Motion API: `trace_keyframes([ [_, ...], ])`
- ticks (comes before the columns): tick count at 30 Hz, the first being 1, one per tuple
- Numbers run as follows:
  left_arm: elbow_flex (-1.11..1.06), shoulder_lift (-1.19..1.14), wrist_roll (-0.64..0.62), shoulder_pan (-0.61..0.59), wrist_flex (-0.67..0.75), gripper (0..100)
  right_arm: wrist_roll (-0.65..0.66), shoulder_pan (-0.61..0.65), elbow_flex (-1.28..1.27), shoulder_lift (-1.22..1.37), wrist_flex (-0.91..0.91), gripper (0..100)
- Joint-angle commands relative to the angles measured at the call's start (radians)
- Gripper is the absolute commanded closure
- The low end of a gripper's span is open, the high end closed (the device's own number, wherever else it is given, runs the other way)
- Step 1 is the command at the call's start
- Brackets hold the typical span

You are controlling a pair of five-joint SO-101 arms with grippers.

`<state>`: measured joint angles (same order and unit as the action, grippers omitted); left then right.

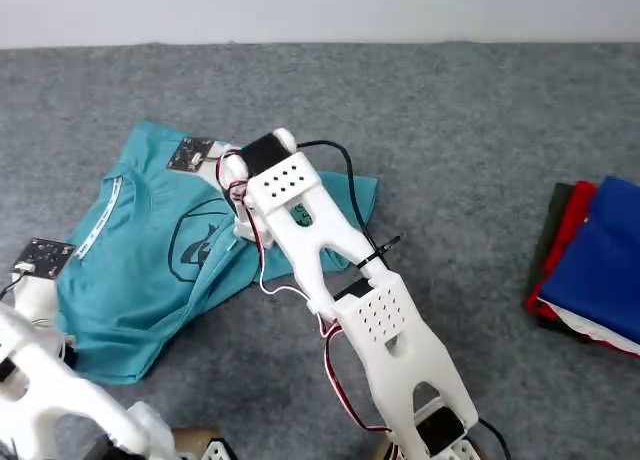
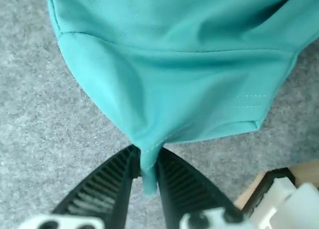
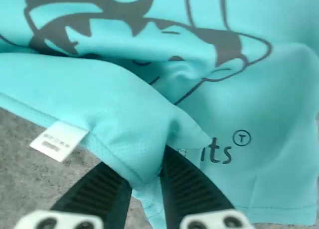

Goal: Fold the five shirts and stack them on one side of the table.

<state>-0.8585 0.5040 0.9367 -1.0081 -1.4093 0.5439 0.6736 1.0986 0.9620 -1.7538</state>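
So, both arms have a hold on the teal shirt point(image 1: 150, 280), which lies rumpled on the left half of the grey table point(image 1: 450, 130). The left gripper point(image 2: 147, 154) is clamped on a pinch of plain fabric at a rounded edge of the shirt, with cloth squeezed between its two black fingers. The right gripper point(image 3: 147, 169) is closed on a folded-over edge just beside the little white label point(image 3: 57, 139), and the dark print point(image 3: 149, 25) is right behind it. Over at the right edge of the table sits the stack point(image 1: 600, 270) of folded ones, blue on top with red and a dark one peeking out under it, well apart from the teal one. I'd guess this is the last shirt to do.

My take on doing this step well: the two pinch points need to move together. If one arm pulls ahead, the fabric twists and you get a diagonal crease instead of a clean fold. I'd lift just enough for the cloth to clear the table, carry the held edge over in one sweep, and lay it flat before letting go. Both grabs look like they've caught more than one layer, so watch for a bunch dragging underneath. That thin knit looks slippery too, so slow and even beats fast.
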Motion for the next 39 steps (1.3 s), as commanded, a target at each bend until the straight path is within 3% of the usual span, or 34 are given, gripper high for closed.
trace_keyframes([
  [1,0.004,0.028,0.0,0.008,-0.017,99,0.043,-0.021,0.0,-0.085,-0.044,98.8],
  [6,0.005,0.026,0.0,0.008,-0.015,99,0.072,-0.027,-0.178,-0.163,-0.044,98.2],
  [11,0.004,0.025,0.0,0.008,-0.012,99,0.058,-0.022,-0.242,-0.159,-0.039,86.1],
  [24,0.004,0.025,0.0,0.009,-0.015,99,0.054,-0.008,0.017,-0.059,-0.036,86.2],
  [31,0.004,0.025,0.0,0.009,-0.011,99,0.054,-0.008,0.035,-0.053,-0.036,86.0],
  [36,0.004,0.025,0.0,0.009,-0.011,99,0.054,-0.001,0.037,-0.025,-0.028,76.8],
  [39,0.004,0.025,0.0,0.009,-0.011,99,0.054,-0.001,0.037,0.004,-0.027,76.5],
])
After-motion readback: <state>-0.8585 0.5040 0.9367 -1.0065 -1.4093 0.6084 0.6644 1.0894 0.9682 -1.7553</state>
